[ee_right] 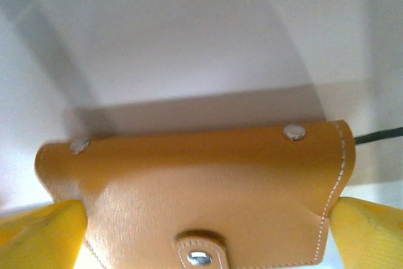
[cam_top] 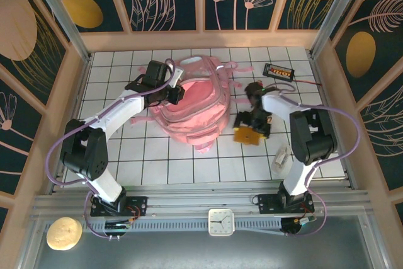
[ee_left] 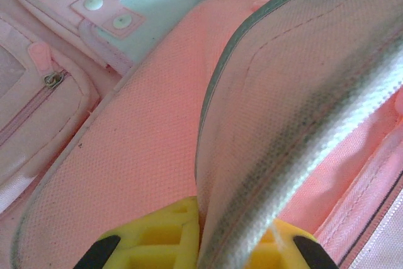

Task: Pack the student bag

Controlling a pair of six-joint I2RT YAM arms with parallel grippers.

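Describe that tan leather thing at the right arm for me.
It is a small tan pouch, leather by its look, with white stitching along one edge, two silver studs near the top and a strap with a metal snap. It sits between the right gripper's wide yellow fingers, one at each end; whether they squeeze it is unclear. It is right of the pink student bag.
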